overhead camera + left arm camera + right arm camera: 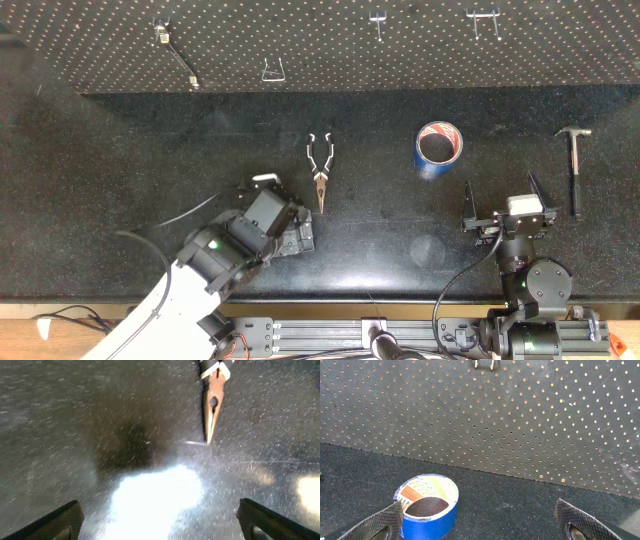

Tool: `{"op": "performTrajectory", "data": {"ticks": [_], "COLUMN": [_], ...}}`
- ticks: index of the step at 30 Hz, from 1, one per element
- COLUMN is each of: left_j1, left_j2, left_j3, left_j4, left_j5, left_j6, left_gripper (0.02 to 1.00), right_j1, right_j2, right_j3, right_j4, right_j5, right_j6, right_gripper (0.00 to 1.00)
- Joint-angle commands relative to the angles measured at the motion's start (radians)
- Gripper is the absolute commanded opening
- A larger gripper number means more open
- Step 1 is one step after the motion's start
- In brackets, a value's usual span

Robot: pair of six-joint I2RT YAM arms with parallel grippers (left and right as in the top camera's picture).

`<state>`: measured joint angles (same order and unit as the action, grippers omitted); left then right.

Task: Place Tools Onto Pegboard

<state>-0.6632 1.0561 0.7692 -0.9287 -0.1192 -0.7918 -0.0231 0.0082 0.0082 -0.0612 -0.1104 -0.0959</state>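
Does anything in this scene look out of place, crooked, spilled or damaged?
Nothing stands out. The pliers, the blue tape roll and the hammer lie apart on the black table, undamaged as far as visible; they are simply not yet on the pegboard.

table [120, 150]: black, speckled | rail [310, 330]: metal, along the table's near edge | tag [45, 326]: white, lying at the near left corner
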Motion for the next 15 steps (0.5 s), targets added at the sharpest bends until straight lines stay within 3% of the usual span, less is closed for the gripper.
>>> {"op": "performTrajectory", "data": {"ticks": [1,8,15], "left_j1": [-0.005,0.080,0.127], "left_j2": [0.111,0.314,0.474], "left_j3": [0.143,0.396,0.422], "left_j4": [-0.026,-0.003,0.127], "left_j5": [-0.042,0.003,0.007], "left_j6": [0.079,0.501,0.513], "left_gripper": [0.998,0.996,0.993], "right_j1": [0.005,0.005,0.005], "right_j2": [-0.007,-0.007,-0.007], "right_j3": [-0.004,-0.004,-0.004], "right_j4": [-0.002,-0.002,-0.002], "right_j5": [-0.012,-0.012,-0.012], "right_j6": [-0.011,-0.011,-0.011], "right_gripper": [0.980,0.978,0.978]}}
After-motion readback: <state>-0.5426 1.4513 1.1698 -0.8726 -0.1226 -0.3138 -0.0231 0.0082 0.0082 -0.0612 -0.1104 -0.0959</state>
